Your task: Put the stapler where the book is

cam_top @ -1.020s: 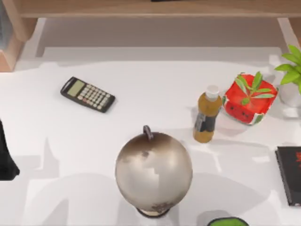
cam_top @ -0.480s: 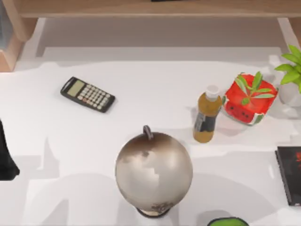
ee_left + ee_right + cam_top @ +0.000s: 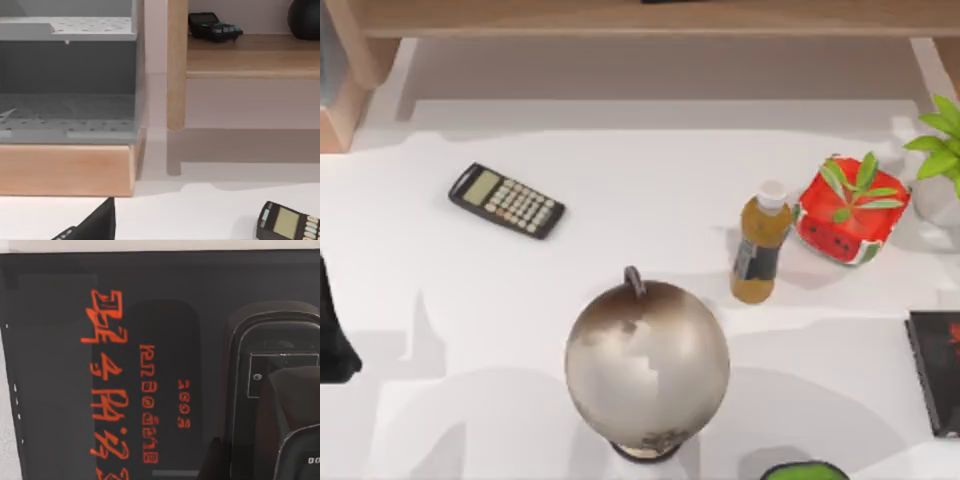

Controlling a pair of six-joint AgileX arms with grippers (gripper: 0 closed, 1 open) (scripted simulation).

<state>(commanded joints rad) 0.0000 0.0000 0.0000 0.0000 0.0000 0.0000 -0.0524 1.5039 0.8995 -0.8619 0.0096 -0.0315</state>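
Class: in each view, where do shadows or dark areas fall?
Top view: soft grey shadows spread across the table around the globe and bottle. Left wrist view: a shadow band lies under the wooden shelf. Right wrist view: dim, close over the book.

So the globe (image 3: pixel 647 367) sits near the front middle of the table (image 3: pixel 620 200). Calculator (image 3: pixel 507 200) is back and to the left of it, bottle (image 3: pixel 760 250) back-right of it, with the potted plant (image 3: pixel 850 210) just right of the bottle. The book (image 3: pixel 935 370) lies flat far right of the globe, at the table's right edge
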